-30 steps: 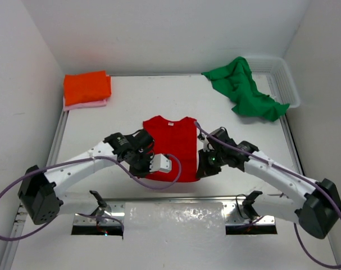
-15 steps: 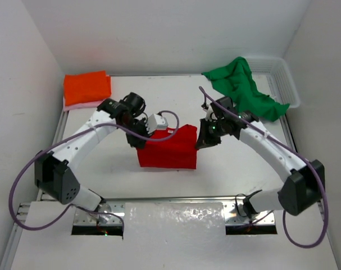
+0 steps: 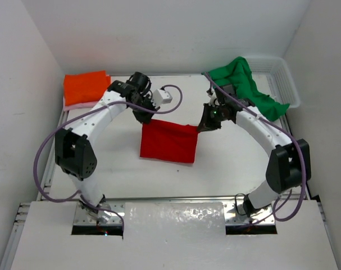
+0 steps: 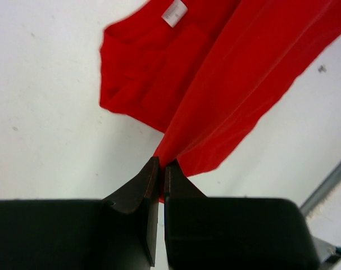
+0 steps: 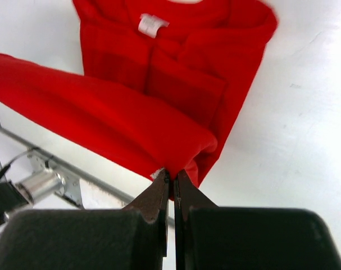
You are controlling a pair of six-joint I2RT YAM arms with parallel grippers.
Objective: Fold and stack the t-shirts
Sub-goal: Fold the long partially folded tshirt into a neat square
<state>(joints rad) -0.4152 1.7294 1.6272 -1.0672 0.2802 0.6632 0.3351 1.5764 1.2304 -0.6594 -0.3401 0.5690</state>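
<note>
The red t-shirt (image 3: 167, 142) lies in the middle of the table, doubled over on itself. My left gripper (image 3: 145, 117) is shut on its far left corner and my right gripper (image 3: 203, 126) is shut on its far right corner. In the left wrist view the fingers (image 4: 162, 164) pinch a fold of red cloth (image 4: 215, 73). In the right wrist view the gripper (image 5: 173, 175) pinches the folded edge of the red shirt (image 5: 159, 112), whose collar label (image 5: 149, 25) shows beyond. A folded orange t-shirt (image 3: 87, 87) rests on a pink t-shirt (image 3: 86, 104) at the far left. The green t-shirt (image 3: 243, 87) lies crumpled at the far right.
A white mesh basket (image 3: 287, 84) stands in the far right corner, with the green shirt draped over its left rim. White walls close in the table on three sides. A metal rail (image 3: 176, 199) runs along the near edge.
Both grippers have swung from the near side of the table to the far side, carrying the red shirt's near hem up and over, so the shirt now lies doubled.
</note>
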